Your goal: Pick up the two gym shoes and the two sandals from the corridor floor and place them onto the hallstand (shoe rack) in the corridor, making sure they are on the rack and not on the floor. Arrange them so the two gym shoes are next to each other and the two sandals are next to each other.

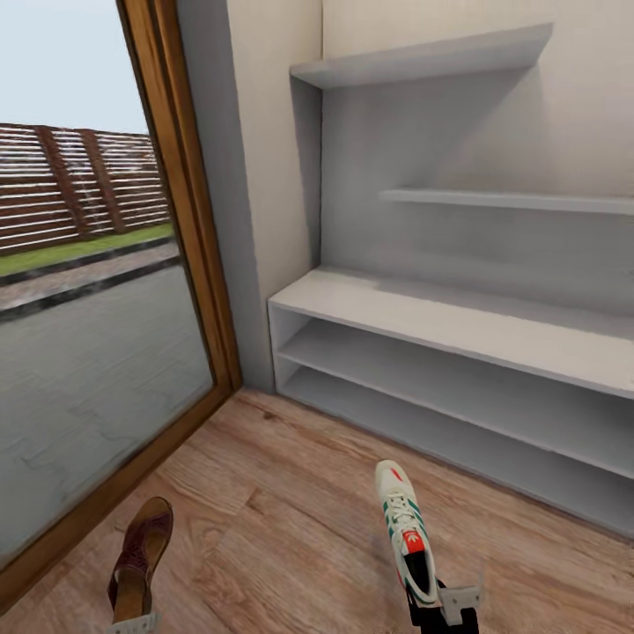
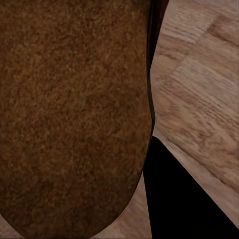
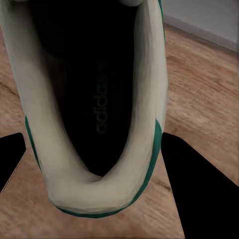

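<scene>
My left gripper (image 1: 132, 626) is shut on the heel of a brown sandal (image 1: 141, 555) at the bottom left of the head view, toe pointing away. In the left wrist view its brown footbed (image 2: 74, 114) sits close against a dark finger (image 2: 184, 199). At the bottom right, my right gripper (image 1: 446, 608) is shut on the heel of a white gym shoe (image 1: 403, 524) with green stripes and a red-orange tongue patch. Its heel opening (image 3: 94, 99) sits between two black fingers (image 3: 199, 194). Ahead stands the pale grey hallstand (image 1: 458, 321), its bench top and two low shelves bare. The other shoe and sandal are out of view.
The wood-plank corridor floor (image 1: 282, 493) runs from me to the hallstand. A tall glass door with a wooden frame (image 1: 189, 220) closes the left side, with a paved yard and fence outside. Floating shelves (image 1: 423, 62) hang above the bench.
</scene>
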You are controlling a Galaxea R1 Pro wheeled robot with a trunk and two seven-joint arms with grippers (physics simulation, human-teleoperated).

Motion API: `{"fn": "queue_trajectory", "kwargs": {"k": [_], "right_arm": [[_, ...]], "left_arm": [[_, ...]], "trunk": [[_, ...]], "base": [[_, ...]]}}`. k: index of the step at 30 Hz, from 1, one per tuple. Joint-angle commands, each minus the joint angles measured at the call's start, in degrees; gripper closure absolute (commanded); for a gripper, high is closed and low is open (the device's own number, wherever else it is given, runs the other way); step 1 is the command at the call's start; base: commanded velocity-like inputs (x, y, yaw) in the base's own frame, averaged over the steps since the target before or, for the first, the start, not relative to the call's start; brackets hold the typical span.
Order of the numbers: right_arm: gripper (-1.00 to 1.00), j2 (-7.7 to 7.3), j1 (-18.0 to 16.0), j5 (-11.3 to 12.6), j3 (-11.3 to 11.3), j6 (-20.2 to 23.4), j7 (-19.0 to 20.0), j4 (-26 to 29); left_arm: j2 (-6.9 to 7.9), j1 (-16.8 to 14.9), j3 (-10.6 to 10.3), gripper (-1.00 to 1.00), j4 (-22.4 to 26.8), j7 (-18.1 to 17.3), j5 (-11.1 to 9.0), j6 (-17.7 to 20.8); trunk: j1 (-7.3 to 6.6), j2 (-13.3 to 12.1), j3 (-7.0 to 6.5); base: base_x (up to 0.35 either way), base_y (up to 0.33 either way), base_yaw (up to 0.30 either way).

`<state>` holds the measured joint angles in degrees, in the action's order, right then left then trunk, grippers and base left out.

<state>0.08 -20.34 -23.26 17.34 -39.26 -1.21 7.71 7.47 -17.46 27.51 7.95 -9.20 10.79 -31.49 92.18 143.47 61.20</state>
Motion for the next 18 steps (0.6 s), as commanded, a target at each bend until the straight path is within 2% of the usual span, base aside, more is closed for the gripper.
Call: {"fn": "queue_trajectory", "kwargs": {"k": [1,11,18], "right_arm": [[1.0,0.01,-0.05,-0.55,0.42,-0.2,-0.03,-0.06],[1.0,0.01,-0.05,-0.56,0.42,-0.2,-0.05,-0.06],[1.0,0.01,-0.05,-0.56,0.42,-0.2,-0.04,-0.06]], "left_arm": [[0.0,-0.03,0.53,1.0,-0.04,-0.23,0.63,-0.15],[0.0,-0.03,0.53,1.0,-0.04,-0.22,0.63,-0.15],[0.0,-0.03,0.53,1.0,-0.04,-0.25,0.63,-0.15]], "trunk": [[-0.01,0.02,0.01],[-0.01,0.02,-0.32],[-0.01,0.02,-0.56]], "base": [[0.0,0.277,-0.25],[0.0,0.267,-0.25],[0.0,0.046,-0.25]]}}
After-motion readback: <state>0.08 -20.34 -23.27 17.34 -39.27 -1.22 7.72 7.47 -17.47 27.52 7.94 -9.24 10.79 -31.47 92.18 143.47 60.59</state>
